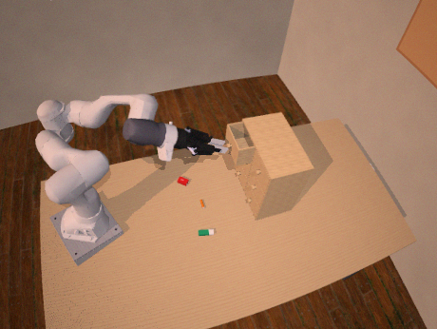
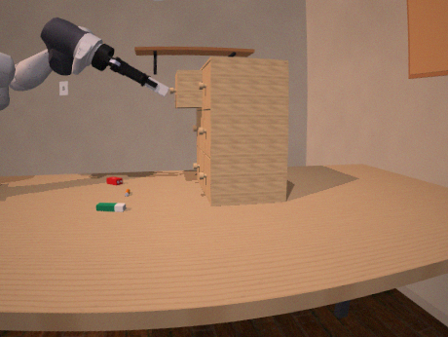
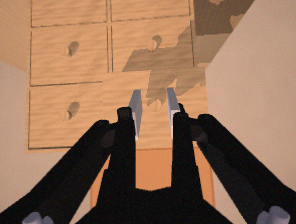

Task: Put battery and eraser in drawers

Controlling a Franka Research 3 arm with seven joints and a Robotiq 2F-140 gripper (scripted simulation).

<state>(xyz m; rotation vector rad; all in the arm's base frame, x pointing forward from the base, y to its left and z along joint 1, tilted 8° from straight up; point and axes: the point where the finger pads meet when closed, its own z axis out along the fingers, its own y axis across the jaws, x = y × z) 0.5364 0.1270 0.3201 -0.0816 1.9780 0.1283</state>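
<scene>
The small chest [image 1: 268, 162] stands on the table, drawers facing my arm. Its top-left drawer [image 1: 238, 140] is pulled partly out and looks empty; it also shows in the side view [image 2: 189, 89]. My gripper [image 1: 224, 146] is at that drawer's front, level with its knob [image 2: 171, 90]. In the wrist view the fingers stand slightly apart on either side of the knob [image 3: 156, 104], with gaps, holding nothing. The red nine-volt battery [image 1: 183, 181] lies on the table below my wrist. The green and white eraser [image 1: 206, 232] lies nearer the front.
A small orange thing [image 1: 202, 203] lies between the battery and the eraser. The other drawers [image 3: 70, 50] are pushed in. A wall stands close behind the chest, and a shelf [image 2: 195, 51] hangs on the back wall.
</scene>
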